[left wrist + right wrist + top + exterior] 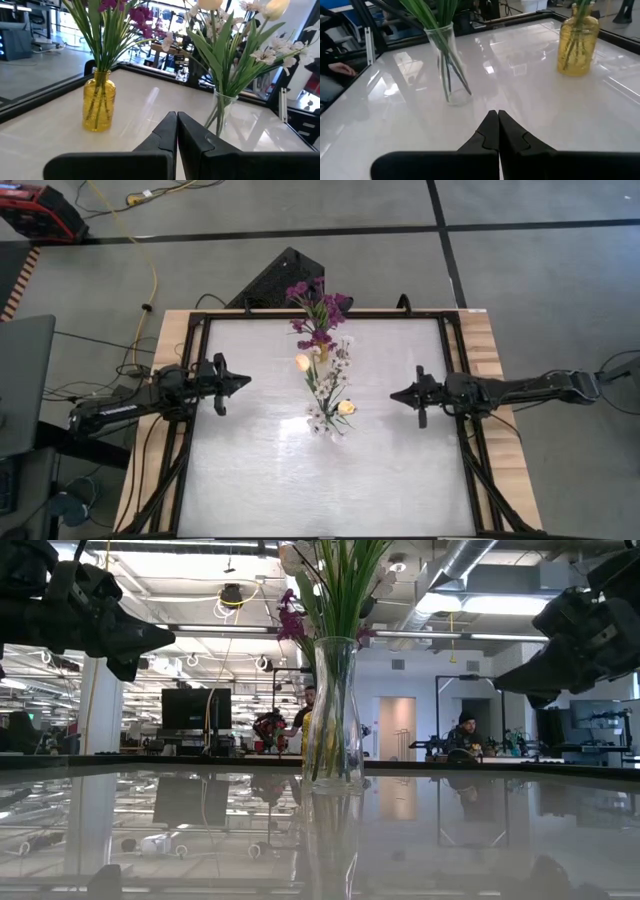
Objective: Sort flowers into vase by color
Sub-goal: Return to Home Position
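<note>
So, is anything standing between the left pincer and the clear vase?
Nothing visible. Only bare table lies between the shut left pincer and the clear vase; the yellow vase stands off to the side of that line.

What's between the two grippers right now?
In the high view, the clear vase of white and peach flowers stands between the left gripper and the right gripper.

The bench top is seen as white, smooth, v. glossy, w/ reflections. Its side strips are of light matt wood. The frame looks black metal. The transparent vase is taken for smooth glass, the yellow vase for embossed glass. The jaws are shown matt black, prob. plastic.
</note>
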`<state>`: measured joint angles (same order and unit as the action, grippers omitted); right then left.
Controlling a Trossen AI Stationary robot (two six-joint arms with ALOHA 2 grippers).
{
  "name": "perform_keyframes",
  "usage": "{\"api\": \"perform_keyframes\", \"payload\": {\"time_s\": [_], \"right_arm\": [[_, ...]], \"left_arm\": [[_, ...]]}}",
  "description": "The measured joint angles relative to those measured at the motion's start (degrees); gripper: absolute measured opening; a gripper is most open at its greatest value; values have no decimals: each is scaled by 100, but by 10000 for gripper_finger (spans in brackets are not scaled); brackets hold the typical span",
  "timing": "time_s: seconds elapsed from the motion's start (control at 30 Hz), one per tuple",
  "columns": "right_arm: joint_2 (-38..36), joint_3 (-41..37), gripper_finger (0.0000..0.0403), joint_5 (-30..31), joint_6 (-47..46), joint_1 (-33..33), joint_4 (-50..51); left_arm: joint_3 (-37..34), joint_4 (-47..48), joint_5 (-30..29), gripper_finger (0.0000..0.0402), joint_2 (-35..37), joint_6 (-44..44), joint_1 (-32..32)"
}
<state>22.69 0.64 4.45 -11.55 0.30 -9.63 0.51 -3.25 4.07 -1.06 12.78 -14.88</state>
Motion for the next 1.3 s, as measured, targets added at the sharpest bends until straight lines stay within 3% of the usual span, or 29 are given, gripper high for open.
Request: {"api": "perform_keyframes", "payload": {"time_s": [0.2, 0.43, 0.83, 1.3], "right_arm": [[-992, 12, 19, 0, 54, -105, 854], [-1604, 15, 19, -133, 418, -185, 892], [-1311, 15, 25, -155, 1041, -195, 929], [-1284, 9, 50, -153, 1051, -195, 927]], "left_arm": [[-4, -4, -17, 0, -1, 2, 1], [-7, -20, -41, 0, -1, -1, 1], [-9, -13, -36, 0, 0, -11, 1], [-11, 76, -40, 0, -2, 23, 2]]}}
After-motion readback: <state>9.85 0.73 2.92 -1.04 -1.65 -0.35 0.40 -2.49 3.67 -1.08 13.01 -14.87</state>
